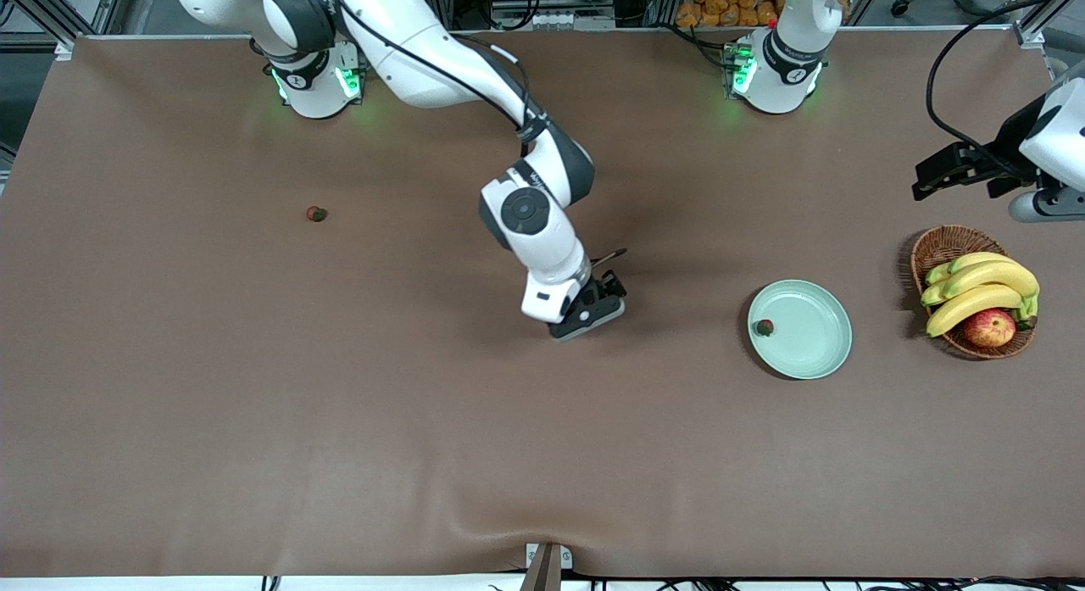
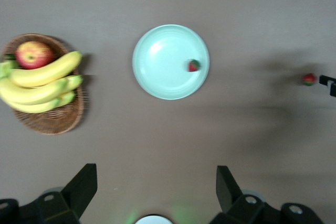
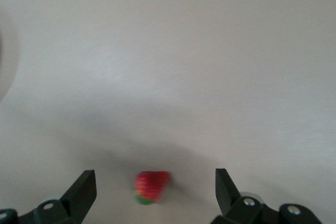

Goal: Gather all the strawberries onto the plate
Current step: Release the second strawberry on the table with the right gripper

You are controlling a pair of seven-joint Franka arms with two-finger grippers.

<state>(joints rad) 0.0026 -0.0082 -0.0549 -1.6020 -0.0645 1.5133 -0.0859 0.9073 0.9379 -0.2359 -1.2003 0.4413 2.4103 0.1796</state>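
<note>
3 strawberries are in play, and 1 of them (image 3: pixel 150 185) lies on the cloth right between the spread fingers of the right gripper (image 3: pixel 154 195), which is low over the middle of the table. The jaws are wide open with nothing held, and the berry sits about midway between the two fingers. This is the main risk, as I judge it: if the gripper closes off-centre, the nearer pad meets the round little fruit first and may nudge or roll it out of the gap, or pinch only its edge so it slips on the lift. A descent that goes too deep could also press the fingertips into the soft cloth.

Farther from that gripper, toward the left arm's end, the pale green plate (image 1: pixel 805 354) already holds 1 strawberry (image 1: pixel 765 326) close against its rim. A careless drop there could knock that berry or let the new one bounce over the shallow edge. The third strawberry (image 1: pixel 316 214) lies well apart from the right gripper, toward the right arm's end of the table.

Farther on than the plate stands a wicker basket (image 1: pixel 943 245) with bananas (image 1: pixel 979 290) and an apple (image 1: pixel 989 327). The left gripper (image 1: pixel 945 174) moves high above that end, fingers apart and empty.

The table (image 1: pixel 339 421) is covered in a brown cloth, smooth but for a slight ripple at the front edge. Along the robots' side runs metal framing and cabling.
</note>
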